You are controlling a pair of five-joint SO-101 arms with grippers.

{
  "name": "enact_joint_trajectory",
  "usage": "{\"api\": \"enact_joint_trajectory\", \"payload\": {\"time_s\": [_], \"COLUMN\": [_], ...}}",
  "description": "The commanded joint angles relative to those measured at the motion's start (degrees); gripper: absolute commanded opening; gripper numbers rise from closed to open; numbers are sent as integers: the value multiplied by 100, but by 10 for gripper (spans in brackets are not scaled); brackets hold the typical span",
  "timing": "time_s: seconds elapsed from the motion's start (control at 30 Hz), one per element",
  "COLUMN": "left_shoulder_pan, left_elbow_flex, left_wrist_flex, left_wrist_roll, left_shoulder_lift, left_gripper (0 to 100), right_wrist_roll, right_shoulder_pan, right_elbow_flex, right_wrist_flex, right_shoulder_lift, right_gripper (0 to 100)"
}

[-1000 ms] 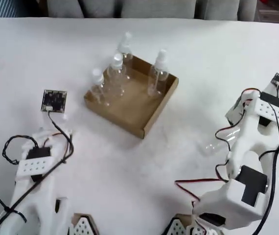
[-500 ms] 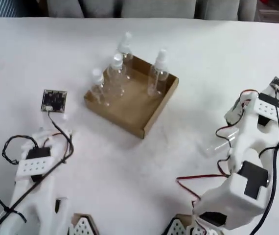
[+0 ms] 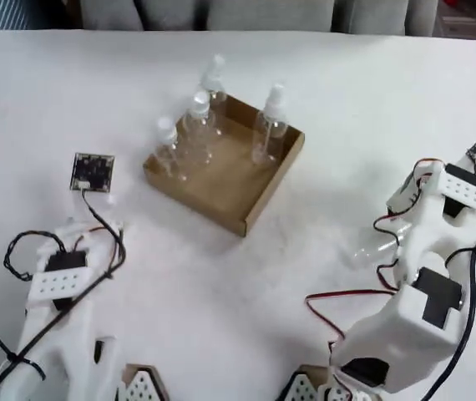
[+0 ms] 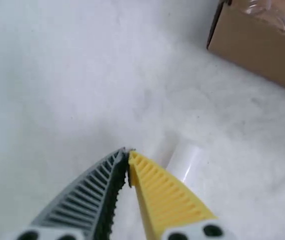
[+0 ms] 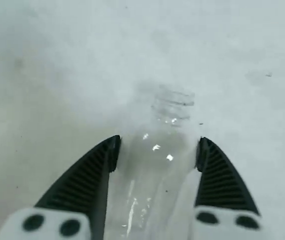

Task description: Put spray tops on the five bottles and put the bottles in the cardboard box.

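A clear bottle (image 5: 155,165) without a top lies on the white table, its threaded neck (image 5: 173,102) pointing away from my right gripper (image 5: 157,145). That gripper is shut on the bottle's body, one black finger on each side. From above, this bottle (image 3: 370,246) is at the right, in front of the right arm (image 3: 434,221). My left gripper (image 4: 128,155) is shut with nothing in it. A white spray top (image 4: 185,159) lies on the table beside its yellow finger. The cardboard box (image 3: 259,200) holds several bottles with spray tops (image 3: 270,125).
The box corner (image 4: 252,45) stands a short way beyond the left gripper. The left arm (image 3: 63,280) sits at the near left, with loose black cable around it. Red and black wires hang from the right arm. Open table lies between the arms.
The right arm has drawn back toward the near right, and the bottle in its gripper shifted slightly with it. The left arm and the box have not moved.
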Motion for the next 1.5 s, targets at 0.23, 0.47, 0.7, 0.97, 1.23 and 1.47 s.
{"api": "enact_joint_trajectory", "payload": {"time_s": [0.23,0.47,0.7,0.97,1.23,1.47], "left_shoulder_pan": [-13,-13,-13,-13,-13,-13], "left_elbow_flex": [-53,-53,-53,-53,-53,-53], "left_wrist_flex": [-149,-149,-149,-149,-149,-149], "left_wrist_roll": [-53,-53,-53,-53,-53,-53], "left_shoulder_lift": [-40,-40,-40,-40,-40,-40], "left_gripper": [20,20,20,20,20,20], "right_wrist_roll": [4879,6004,5925,5327,4782,5169], "right_shoulder_pan": [-1235,-1182,-1077,-1086,-1086,-778], "right_elbow_flex": [-976,-993,-958,-1152,-1380,-501], "right_wrist_flex": [593,936,963,1165,2202,2211], "right_shoulder_lift": [-40,4,4,-119,-593,-1376], "right_gripper": [49,53,149,244,244,244]}}
